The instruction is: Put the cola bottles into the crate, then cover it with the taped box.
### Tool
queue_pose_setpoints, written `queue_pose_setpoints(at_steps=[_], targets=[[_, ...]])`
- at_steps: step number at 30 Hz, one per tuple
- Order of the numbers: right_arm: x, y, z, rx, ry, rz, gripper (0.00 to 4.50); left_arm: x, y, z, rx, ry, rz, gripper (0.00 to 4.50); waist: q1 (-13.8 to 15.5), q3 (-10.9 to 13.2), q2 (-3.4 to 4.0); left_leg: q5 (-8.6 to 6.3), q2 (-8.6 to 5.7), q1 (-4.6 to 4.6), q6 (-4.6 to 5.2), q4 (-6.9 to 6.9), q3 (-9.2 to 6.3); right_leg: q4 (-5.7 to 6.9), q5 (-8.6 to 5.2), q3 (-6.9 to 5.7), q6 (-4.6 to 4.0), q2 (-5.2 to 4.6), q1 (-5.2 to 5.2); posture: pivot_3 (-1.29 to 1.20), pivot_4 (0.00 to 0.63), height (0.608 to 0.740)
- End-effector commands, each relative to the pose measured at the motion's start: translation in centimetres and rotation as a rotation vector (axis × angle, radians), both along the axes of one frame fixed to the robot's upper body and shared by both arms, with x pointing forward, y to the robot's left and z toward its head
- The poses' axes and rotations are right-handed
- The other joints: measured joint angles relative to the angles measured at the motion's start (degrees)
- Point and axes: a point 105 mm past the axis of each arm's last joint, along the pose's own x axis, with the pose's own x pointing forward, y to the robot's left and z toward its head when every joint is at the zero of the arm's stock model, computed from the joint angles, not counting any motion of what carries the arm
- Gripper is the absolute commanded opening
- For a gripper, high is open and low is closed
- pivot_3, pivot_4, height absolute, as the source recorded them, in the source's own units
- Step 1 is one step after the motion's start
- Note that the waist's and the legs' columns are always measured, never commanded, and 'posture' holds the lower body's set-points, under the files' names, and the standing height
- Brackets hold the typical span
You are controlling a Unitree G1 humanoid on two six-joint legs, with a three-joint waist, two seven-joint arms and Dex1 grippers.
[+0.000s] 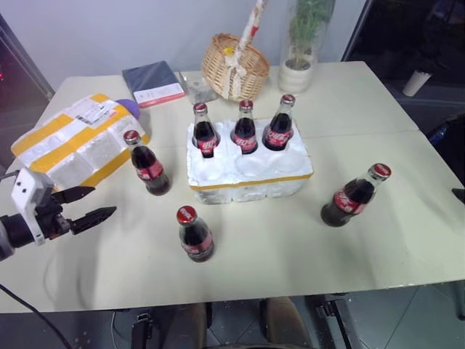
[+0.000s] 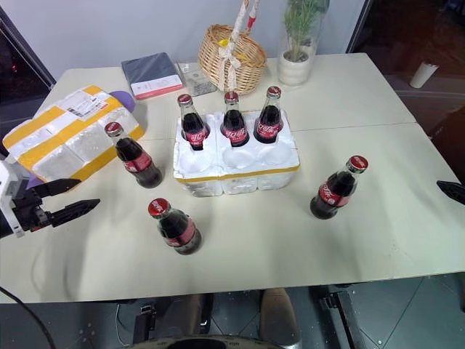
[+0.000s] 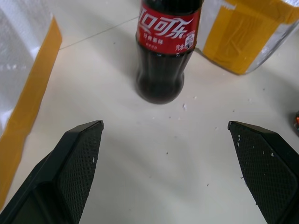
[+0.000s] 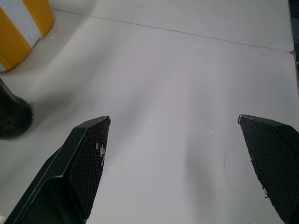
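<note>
Three cola bottles are seated upright in the far row of the crate (image 1: 251, 178), which sits mid-table: one at the left (image 1: 205, 131), one in the middle (image 1: 245, 128), one at the right (image 1: 279, 124). The crate's near wells are unfilled. Three more bottles stand on the table (image 1: 407, 240): one just left of the crate (image 1: 147, 164), one near the front edge (image 1: 195, 235), one well to the right (image 1: 354, 195). The taped box (image 1: 76, 142) lies at the far left, close beside the left loose bottle. The left gripper (image 1: 86, 206) is held open and empty above the table's near left, fingers spread and pointed toward the bottles. The right gripper (image 4: 173, 135) is seen spread wide over bare table, holding nothing. A basket (image 1: 234, 67), a plant (image 1: 305, 36) and a notebook (image 1: 152, 83) are set along the far edge
</note>
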Motion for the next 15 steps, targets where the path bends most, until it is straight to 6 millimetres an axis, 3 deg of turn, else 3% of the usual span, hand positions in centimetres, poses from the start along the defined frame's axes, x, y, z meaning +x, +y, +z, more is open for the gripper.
queue_pose_setpoints(at_steps=[1,11,15], targets=[[0.1,0.0,1.3,-0.018,-0.039,0.012,4.49,-0.2,0.3,1.3,0.006,-0.054,0.016,4.48,0.03,0.00,0.00,0.00,0.00,0.00,0.00,0.00,0.00,0.01,0.00,0.00,0.00,0.00,0.00,0.00,0.150,0.740],[0.0,0.0,1.8,0.022,-0.015,0.028,4.49,0.1,0.5,1.3,-0.015,-0.058,0.044,4.48,0.07,0.00,0.01,0.00,0.00,0.02,0.00,0.06,0.00,0.04,0.00,0.01,0.00,0.01,0.03,0.00,0.150,0.740],[0.3,0.4,2.9,-0.005,-0.019,0.058,4.49,0.5,-0.2,1.5,-0.023,-0.058,0.011,4.48,0.05,-0.01,0.04,0.00,0.00,0.02,0.00,0.06,0.01,0.06,0.00,0.01,0.00,0.01,0.03,0.00,0.150,0.740]])
